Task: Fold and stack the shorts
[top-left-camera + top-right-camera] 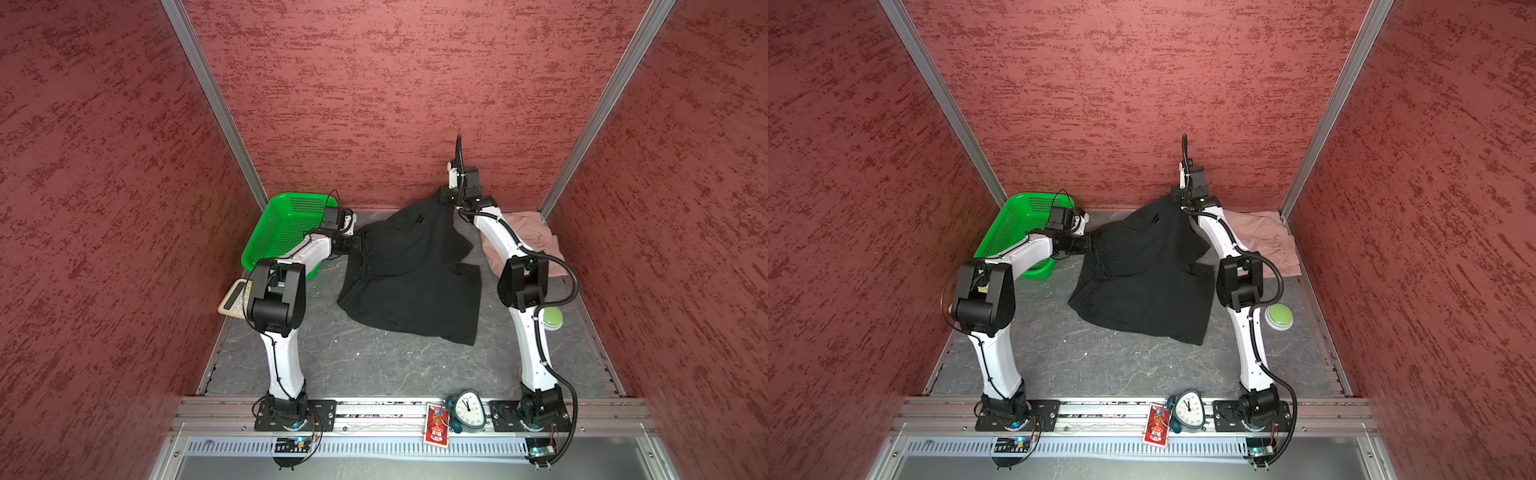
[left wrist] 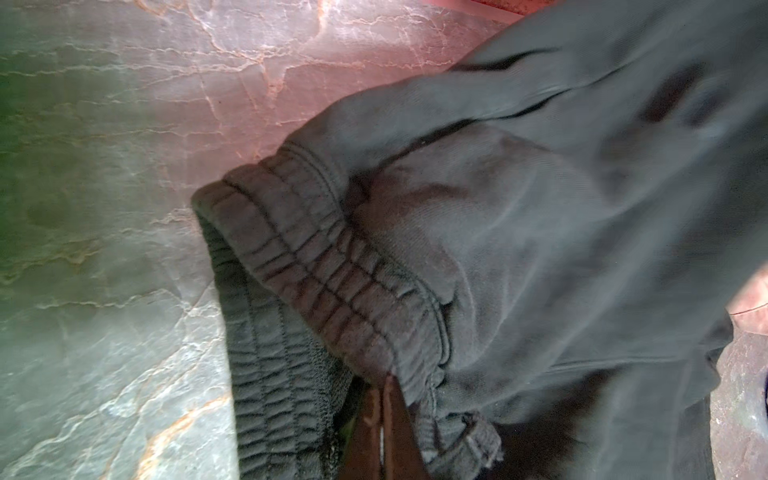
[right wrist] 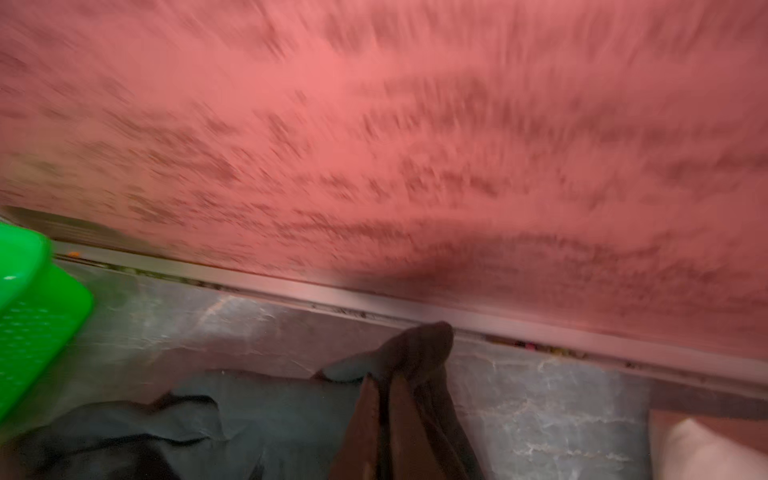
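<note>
Spreading the black shorts (image 1: 415, 286) looks like the step in hand. The pair hangs between both arms over the middle of the surface (image 1: 353, 361), with its lower half resting there in loose folds. The left end effector (image 2: 380, 399) is closed narrow on the ribbed elastic waistband (image 2: 332, 270), low and near the green basket (image 1: 282, 224). The right end effector (image 3: 388, 386) pinches a corner of the same cloth, raised near the back wall, so the fabric rises to a peak and a tuft pokes out past its tips. The pink shorts (image 1: 536, 237) lie folded flat in the far right corner, partly behind the right arm. Only the pink pair looks folded, so stacking seems some way off.

Next, I judge, the cloth must be lowered flat and drawn taut before any fold, with both grips even so it does not twist.

The black fabric is thick, matte and soft, with a puckered band. The pink looks lighter, with a gathered waist. The surface is grey and veined like stone, and the basket is perforated plastic.
</note>
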You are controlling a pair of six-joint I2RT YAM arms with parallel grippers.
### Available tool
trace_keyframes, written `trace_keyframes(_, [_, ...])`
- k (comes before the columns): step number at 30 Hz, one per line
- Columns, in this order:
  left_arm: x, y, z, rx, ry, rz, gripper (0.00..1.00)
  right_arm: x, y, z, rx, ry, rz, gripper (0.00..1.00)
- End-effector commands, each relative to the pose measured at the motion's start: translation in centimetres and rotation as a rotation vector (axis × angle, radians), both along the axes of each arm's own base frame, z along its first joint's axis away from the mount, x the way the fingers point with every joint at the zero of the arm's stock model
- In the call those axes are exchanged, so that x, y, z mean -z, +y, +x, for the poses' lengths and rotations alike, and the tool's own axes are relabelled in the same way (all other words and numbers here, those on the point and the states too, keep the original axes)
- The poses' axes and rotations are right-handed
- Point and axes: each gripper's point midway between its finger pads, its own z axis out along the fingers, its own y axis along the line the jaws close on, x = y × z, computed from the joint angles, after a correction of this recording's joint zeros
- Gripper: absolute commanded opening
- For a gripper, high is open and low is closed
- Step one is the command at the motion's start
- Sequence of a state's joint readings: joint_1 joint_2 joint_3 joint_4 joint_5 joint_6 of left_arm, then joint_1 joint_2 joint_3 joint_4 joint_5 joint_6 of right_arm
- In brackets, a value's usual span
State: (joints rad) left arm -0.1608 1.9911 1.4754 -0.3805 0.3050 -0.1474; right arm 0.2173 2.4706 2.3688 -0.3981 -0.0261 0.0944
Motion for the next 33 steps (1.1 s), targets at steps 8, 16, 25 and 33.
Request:
trace_keyframes(8, [-5.6, 1.0, 1.9, -0.028, -0.110, 0.002, 0.99, -2.7, -3.1, -1.3, 0.037, 0.027, 0.017, 0.67])
trace_keyframes(16, [-7.5, 3.7, -5.7, -0.139, 0.013, 0.054, 1.00, -2.3, 0.7, -14.5, -0.182, 0.152, -0.108, 0.78])
trace_keyframes(25, [-2.9, 5.3, -17.8, -0.261, 0.205, -0.002, 0.99, 8.1, 0.0, -38.1, -0.059, 0.515, -0.181, 0.78])
trace_keyframes(33, [-1.1, 5.1, -22.4, -0.320, 0.206, -0.116, 0.99, 11.1, -3.3, -48.6, 0.287, 0.717, 0.262, 0.72])
